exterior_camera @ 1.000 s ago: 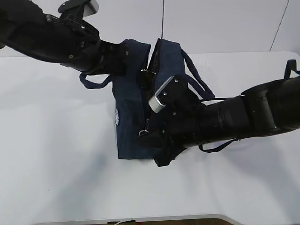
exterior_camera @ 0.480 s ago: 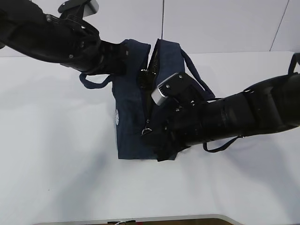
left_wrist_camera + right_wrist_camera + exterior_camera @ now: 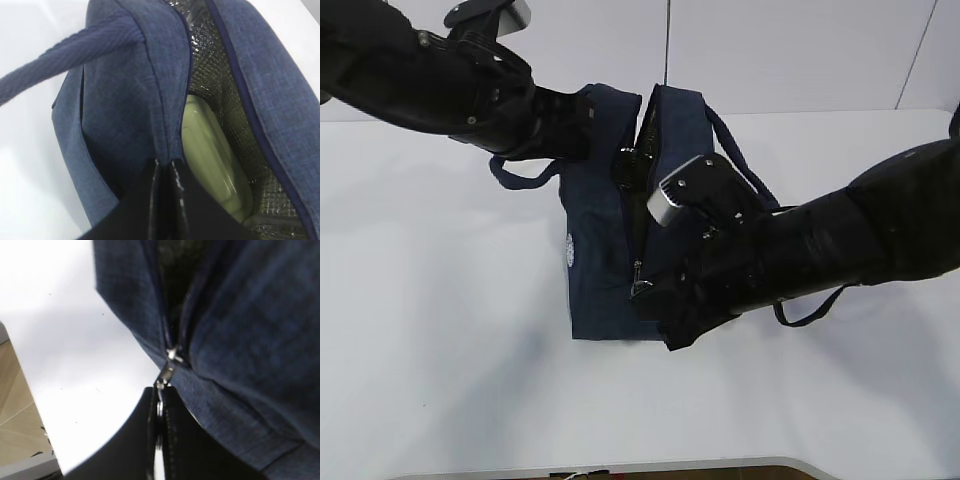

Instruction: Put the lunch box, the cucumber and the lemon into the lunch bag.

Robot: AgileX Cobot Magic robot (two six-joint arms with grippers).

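Note:
The navy lunch bag [image 3: 600,240] stands mid-table with its top partly open. My left gripper [image 3: 166,167] is shut on the bag's top edge at the far end, next to the silver lining. The lunch box [image 3: 212,160] with its pale green lid lies inside the bag. My right gripper [image 3: 160,400] is shut on the metal ring pull of the zipper [image 3: 170,357], which also shows in the exterior view [image 3: 638,288] near the bag's near end. The cucumber and the lemon are hidden.
The white table [image 3: 440,330] spreads around the bag. A loop handle [image 3: 520,178] hangs on the left and another [image 3: 740,165] on the right. The table's front edge [image 3: 620,466] is close below.
My right gripper has moved slightly with the ring pull. The left arm has not moved.

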